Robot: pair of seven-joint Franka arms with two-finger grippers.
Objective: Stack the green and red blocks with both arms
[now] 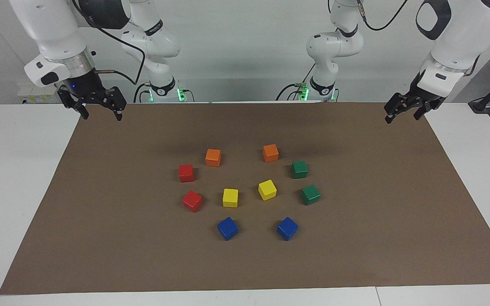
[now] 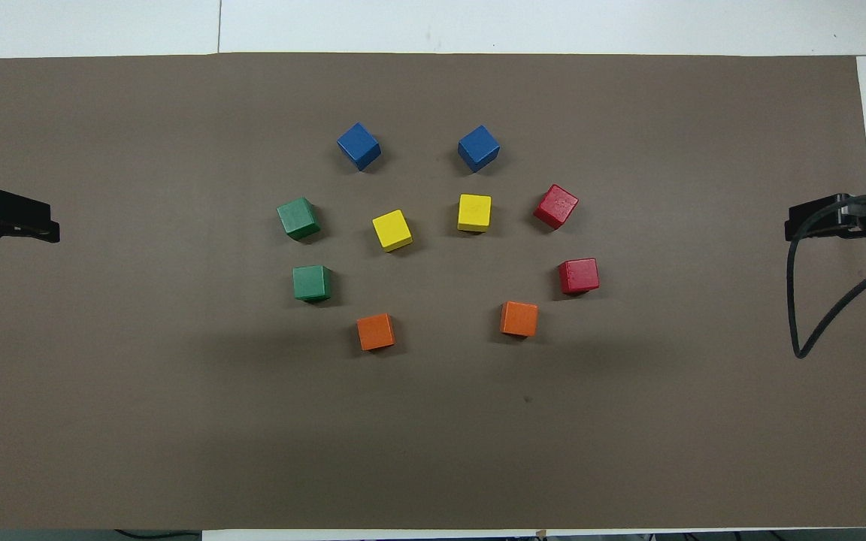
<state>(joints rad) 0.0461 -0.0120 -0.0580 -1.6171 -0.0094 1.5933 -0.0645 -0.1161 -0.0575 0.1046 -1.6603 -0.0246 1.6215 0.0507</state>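
Black left gripper [image 2: 34, 222] cut off by frame edge, right gripper [image 2: 805, 223] likewise

Two dark green cubes [image 1: 299, 169] [image 1: 310, 194] right of centre in the facing view, flat on the brown mat, one just below the other, apart. Two bright red cubes [image 1: 186, 173] [image 1: 192, 200] left of centre, likewise apart, the lower one turned slightly. None stacked.

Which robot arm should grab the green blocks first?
The left arm: the two dark green glossy cubes lie toward its end of the table, while the right gripper hangs over the red cubes' end.
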